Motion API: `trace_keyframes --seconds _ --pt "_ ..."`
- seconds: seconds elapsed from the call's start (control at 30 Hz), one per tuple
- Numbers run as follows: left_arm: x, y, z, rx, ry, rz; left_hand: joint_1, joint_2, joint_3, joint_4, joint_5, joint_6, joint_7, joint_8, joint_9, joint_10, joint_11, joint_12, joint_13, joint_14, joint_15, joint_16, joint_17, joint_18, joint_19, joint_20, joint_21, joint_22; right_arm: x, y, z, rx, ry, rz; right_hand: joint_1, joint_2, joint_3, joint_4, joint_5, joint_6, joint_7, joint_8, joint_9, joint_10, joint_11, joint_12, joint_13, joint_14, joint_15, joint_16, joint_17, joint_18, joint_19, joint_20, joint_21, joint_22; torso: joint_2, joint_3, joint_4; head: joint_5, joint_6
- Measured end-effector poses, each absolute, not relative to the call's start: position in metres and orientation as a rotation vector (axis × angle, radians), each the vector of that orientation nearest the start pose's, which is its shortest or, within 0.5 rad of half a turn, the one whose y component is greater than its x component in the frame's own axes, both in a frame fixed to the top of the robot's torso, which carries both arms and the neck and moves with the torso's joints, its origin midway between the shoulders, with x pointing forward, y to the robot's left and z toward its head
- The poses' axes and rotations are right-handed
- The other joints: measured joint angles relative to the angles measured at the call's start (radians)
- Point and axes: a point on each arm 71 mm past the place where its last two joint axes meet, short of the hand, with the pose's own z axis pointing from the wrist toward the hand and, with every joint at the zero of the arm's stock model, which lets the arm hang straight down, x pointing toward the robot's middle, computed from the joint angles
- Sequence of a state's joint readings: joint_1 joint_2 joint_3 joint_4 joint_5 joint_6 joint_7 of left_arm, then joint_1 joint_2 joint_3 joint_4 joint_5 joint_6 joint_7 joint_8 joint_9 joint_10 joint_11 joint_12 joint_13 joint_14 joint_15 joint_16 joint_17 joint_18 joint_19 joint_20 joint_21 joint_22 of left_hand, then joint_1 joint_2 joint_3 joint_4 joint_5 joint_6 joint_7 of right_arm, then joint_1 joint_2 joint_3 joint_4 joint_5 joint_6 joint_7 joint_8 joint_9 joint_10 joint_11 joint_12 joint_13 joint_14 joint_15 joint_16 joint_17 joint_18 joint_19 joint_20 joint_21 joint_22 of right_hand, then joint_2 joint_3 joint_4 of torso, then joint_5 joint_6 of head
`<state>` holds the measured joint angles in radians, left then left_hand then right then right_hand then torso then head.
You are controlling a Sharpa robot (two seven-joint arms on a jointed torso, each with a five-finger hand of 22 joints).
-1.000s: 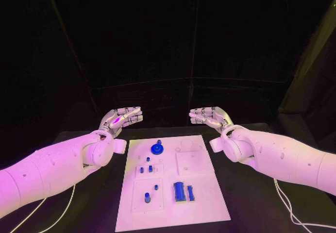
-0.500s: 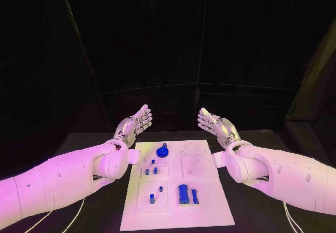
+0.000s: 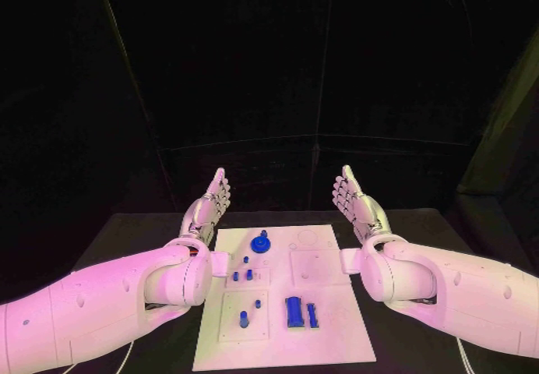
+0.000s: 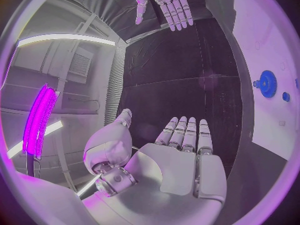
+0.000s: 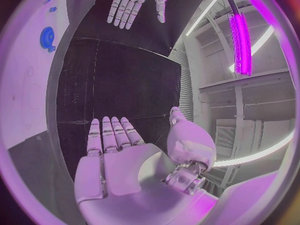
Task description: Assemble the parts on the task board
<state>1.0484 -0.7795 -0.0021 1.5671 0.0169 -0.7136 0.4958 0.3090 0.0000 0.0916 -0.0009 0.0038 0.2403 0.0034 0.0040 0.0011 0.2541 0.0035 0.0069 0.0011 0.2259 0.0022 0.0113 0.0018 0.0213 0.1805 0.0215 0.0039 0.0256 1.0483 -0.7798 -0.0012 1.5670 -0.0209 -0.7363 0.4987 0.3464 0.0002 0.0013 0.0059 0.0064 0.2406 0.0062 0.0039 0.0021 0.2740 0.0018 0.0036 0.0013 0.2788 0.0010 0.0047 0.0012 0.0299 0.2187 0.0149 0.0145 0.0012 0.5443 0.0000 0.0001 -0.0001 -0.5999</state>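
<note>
Parts of smooth blue plastic sit on the flat white task board (image 3: 287, 343) mid-table: nearest, a stubby blue peg (image 3: 243, 318) beside a tall blue block (image 3: 292, 310) and slim blue bar (image 3: 311, 314); farther, a toothed blue gear with a knob (image 3: 261, 244). Beyond the board's far corners, the silver left hand (image 3: 209, 209) and right hand (image 3: 356, 204) hover raised, fingers straight and spread, grasping nothing. Such small, slick pieces could likely slip or topple if pinched off-centre.
</note>
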Motion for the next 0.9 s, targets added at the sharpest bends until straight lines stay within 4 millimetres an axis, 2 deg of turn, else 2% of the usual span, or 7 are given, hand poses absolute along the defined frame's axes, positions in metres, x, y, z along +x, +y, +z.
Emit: trace_keyframes --seconds 0.17,0.53,0.63,0.7,0.77,0.83,0.9 --pt "0.4614 0.1914 -0.2281 -1.243 1.249 -1.242 -0.056 0.0 -0.048 0.001 0.0 -0.044 -0.002 0.0 0.0 -0.047 -0.002 0.0 0.0 -0.042 -0.001 -0.004 0.0 0.0 -0.034 -0.012 0.0 -0.014 0.4616 -0.1917 -0.2264 1.211 1.241 1.238 -0.061 0.0 0.0 0.0 0.0 -0.043 -0.004 0.0 -0.001 -0.05 0.0 0.0 0.0 -0.05 -0.001 0.0 0.0 -0.016 -0.039 -0.008 -0.003 0.0 0.0 0.0 -0.0002 0.0 0.0" --pt "0.4614 0.1926 -0.228 -1.242 1.241 -1.223 -0.149 0.0 -0.081 0.001 0.0 -0.115 -0.003 0.0 0.0 -0.122 -0.002 0.0 0.0 -0.106 0.0 -0.004 -0.001 0.0 -0.084 -0.021 0.0 -0.023 0.4617 -0.1925 -0.2266 1.22 1.234 1.227 -0.166 0.0 0.0 0.0 0.0 -0.114 -0.004 0.0 -0.001 -0.13 -0.002 0.0 0.0 -0.134 -0.001 0.0 0.0 -0.016 -0.103 -0.015 -0.008 0.0 0.0 0.0 -0.0002 0.0 0.0" --pt "0.4614 0.1927 -0.228 -1.242 1.24 -1.221 -0.163 0.003 -0.081 0.001 0.0 -0.128 -0.003 0.0 0.0 -0.136 -0.002 0.0 0.0 -0.119 -0.002 -0.004 -0.001 -0.015 -0.115 -0.021 0.0 -0.024 0.4617 -0.1926 -0.2266 1.22 1.233 1.226 -0.186 -0.001 0.0 0.0 0.0 -0.127 -0.006 0.0 -0.001 -0.144 -0.002 0.0 0.0 -0.147 -0.002 0.0 0.0 -0.016 -0.114 -0.016 -0.008 0.0 0.0 0.0 -0.0002 0.0 0.0" --pt "0.4614 0.1928 -0.228 -1.242 1.239 -1.22 -0.175 -0.002 -0.081 0.001 0.0 -0.135 -0.004 0.0 0.0 -0.145 -0.004 0.0 0.0 -0.126 -0.004 -0.004 -0.001 -0.015 -0.133 -0.02 0.0 -0.024 0.4616 -0.1926 -0.2266 1.221 1.233 1.226 -0.238 -0.001 0.0 0.0 0.0 -0.196 -0.006 0.0 -0.001 -0.2 -0.002 0.0 0.0 -0.19 -0.001 0.0 0.0 -0.015 -0.19 -0.015 -0.008 0.0 0.0 0.0001 -0.0002 0.0 0.0" --pt "0.4614 0.1928 -0.228 -1.242 1.239 -1.219 -0.181 0.0 -0.086 0.001 0.0 -0.143 -0.003 0.0 0.0 -0.149 -0.004 0.0 0.0 -0.142 -0.002 -0.004 -0.001 -0.016 -0.147 -0.021 0.0 -0.024 0.4616 -0.1926 -0.2266 1.221 1.232 1.226 -0.307 -0.001 0.0 0.0 0.0 -0.233 -0.006 0.0 -0.001 -0.26 -0.002 0.0 0.0 -0.262 -0.001 0.0 0.0 -0.015 -0.213 -0.015 -0.008 0.0 0.0 0.0 -0.0002 0.0 0.0" --pt "0.4614 0.1928 -0.2279 -1.241 1.239 -1.219 -0.202 0.001 -0.086 0.001 0.0 -0.189 -0.003 0.0 0.0 -0.195 -0.003 0.0 0.001 -0.185 -0.002 -0.004 -0.001 -0.015 -0.161 -0.021 0.0 -0.024 0.4616 -0.1927 -0.2266 1.222 1.232 1.225 -0.339 0.0 0.0 0.0 0.0 -0.236 -0.006 0.0 -0.001 -0.269 -0.002 0.0 0.0 -0.275 -0.001 0.0 0.0 -0.015 -0.213 -0.015 -0.008 0.0 0.0 0.0001 -0.0002 0.0 0.0" --pt "0.4614 0.1928 -0.2279 -1.241 1.239 -1.218 -0.28 0.0 -0.086 0.001 0.0 -0.231 -0.003 0.0 0.0 -0.243 -0.004 0.0 0.001 -0.219 -0.002 -0.004 -0.001 -0.016 -0.175 -0.022 0.0 -0.024 0.4616 -0.1927 -0.2266 1.222 1.232 1.225 -0.339 -0.001 0.0 0.0 0.0 -0.236 -0.006 0.0 -0.001 -0.269 -0.002 0.0 0.0 -0.275 -0.001 0.0 0.0 -0.015 -0.213 -0.015 -0.008 0.0 0.0 0.0 -0.0002 0.0 0.0"
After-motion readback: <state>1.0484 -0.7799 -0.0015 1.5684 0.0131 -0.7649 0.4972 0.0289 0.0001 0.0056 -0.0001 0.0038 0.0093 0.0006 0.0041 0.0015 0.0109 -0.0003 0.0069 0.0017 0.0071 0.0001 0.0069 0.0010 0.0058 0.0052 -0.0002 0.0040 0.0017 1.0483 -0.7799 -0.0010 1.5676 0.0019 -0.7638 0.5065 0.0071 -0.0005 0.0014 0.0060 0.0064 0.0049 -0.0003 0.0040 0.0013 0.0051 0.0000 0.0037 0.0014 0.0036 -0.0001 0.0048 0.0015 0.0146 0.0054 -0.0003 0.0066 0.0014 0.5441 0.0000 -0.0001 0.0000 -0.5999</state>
